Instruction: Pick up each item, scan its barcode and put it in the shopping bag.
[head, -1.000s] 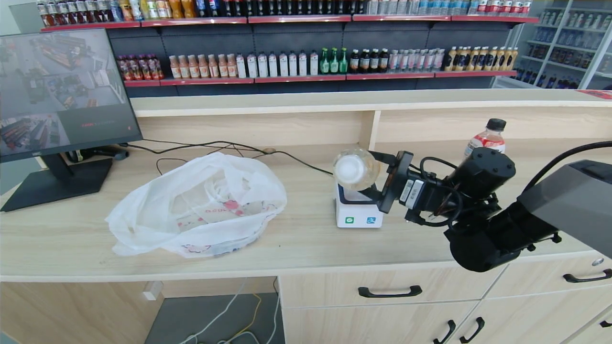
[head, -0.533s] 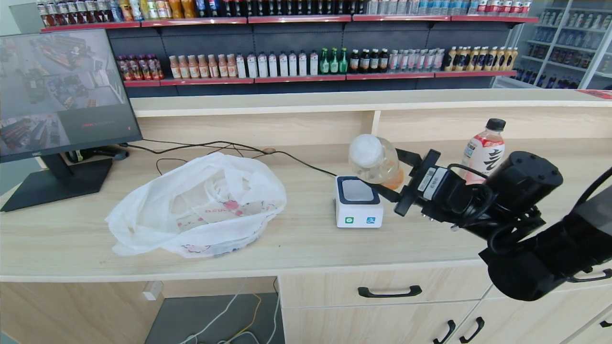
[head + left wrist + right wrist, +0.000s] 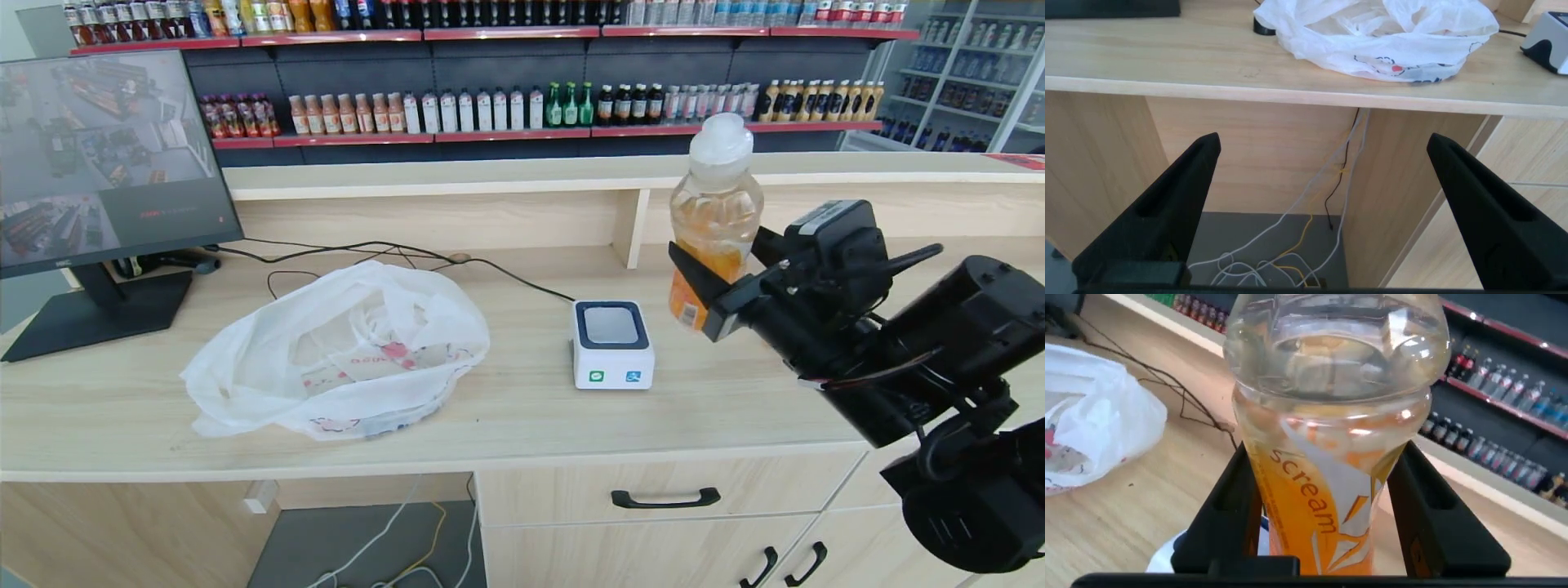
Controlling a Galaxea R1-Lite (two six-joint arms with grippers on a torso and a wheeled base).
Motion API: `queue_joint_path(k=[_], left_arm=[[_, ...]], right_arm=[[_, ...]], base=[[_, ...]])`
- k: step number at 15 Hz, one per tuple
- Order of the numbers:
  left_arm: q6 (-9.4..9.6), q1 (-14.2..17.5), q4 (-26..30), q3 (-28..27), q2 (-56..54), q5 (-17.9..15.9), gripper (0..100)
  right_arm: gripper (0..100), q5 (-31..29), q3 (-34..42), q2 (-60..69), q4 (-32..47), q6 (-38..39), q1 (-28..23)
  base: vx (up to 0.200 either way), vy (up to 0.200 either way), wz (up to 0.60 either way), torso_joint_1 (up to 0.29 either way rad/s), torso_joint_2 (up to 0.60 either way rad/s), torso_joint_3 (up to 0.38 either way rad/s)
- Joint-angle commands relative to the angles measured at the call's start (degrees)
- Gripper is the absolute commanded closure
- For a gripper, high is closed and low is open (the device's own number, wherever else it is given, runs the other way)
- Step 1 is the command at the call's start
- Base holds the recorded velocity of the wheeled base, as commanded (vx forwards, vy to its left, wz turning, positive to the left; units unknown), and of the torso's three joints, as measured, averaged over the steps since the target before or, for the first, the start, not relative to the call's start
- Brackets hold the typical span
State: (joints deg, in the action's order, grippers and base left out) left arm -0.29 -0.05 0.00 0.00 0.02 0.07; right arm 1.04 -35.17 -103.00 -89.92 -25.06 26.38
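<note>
**Bottle held upright over counter, right of scanner**

The right gripper (image 3: 725, 265) is clamped on the bottle (image 3: 717, 220), one black finger on each side of its lower, orange-labelled part. The right wrist view shows the same grip (image 3: 1331, 514): fingers pressed against both sides of the bottle (image 3: 1331, 400).

The bottle's long axis is near vertical with a slight tilt. Its pale rounded end points up; that end is the cap. An orange label covers the lower half and the upper part is clear. A barcode patch shows low on the side facing the scanner.

The bottle is in the air, off the counter (image 3: 506, 408). It is up and to the right of the white scanner (image 3: 612, 343), not over it. The white shopping bag (image 3: 343, 351) lies on the counter left of the scanner, well apart from the bottle. The monitor (image 3: 106, 155) stands at the far left.

The left gripper (image 3: 1323, 151) has its fingers wide apart and holds nothing. It sits low in front of the counter edge, with the bag (image 3: 1380, 33) above it.
</note>
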Motion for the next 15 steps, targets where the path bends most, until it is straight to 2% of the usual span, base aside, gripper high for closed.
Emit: queue_joint_path(k=[1, 4, 7, 10, 12, 15], left_arm=[[-0.06, 0.0, 0.0, 0.0, 0.0, 0.0, 0], [-0.06, 0.0, 0.0, 0.0, 0.0, 0.0, 0], [-0.06, 0.0, 0.0, 0.0, 0.0, 0.0, 0], [0.03, 0.0, 0.0, 0.0, 0.0, 0.0, 0], [-0.06, 0.0, 0.0, 0.0, 0.0, 0.0, 0], [0.03, 0.0, 0.0, 0.0, 0.0, 0.0, 0]], right_arm=[[100, -4.7, 1.0, 1.7, -0.1, 3.9, 2.3], [100, -13.2, 5.3, 1.7, -0.1, 13.6, 5.2], [100, -14.1, 9.2, 1.0, -0.1, 21.2, 6.9], [100, -15.4, 8.5, 1.7, -0.1, 21.2, 6.0], [100, -15.4, 7.1, 1.7, -0.1, 20.2, 9.2], [100, -15.5, 6.3, 4.0, -0.1, 22.7, 9.0]], base=[[0.000, 0.000, 0.00, 0.000, 0.00, 0.000], [0.000, 0.000, 0.00, 0.000, 0.00, 0.000], [0.000, 0.000, 0.00, 0.000, 0.00, 0.000], [0.000, 0.000, 0.00, 0.000, 0.00, 0.000], [0.000, 0.000, 0.00, 0.000, 0.00, 0.000], [0.000, 0.000, 0.00, 0.000, 0.00, 0.000]])
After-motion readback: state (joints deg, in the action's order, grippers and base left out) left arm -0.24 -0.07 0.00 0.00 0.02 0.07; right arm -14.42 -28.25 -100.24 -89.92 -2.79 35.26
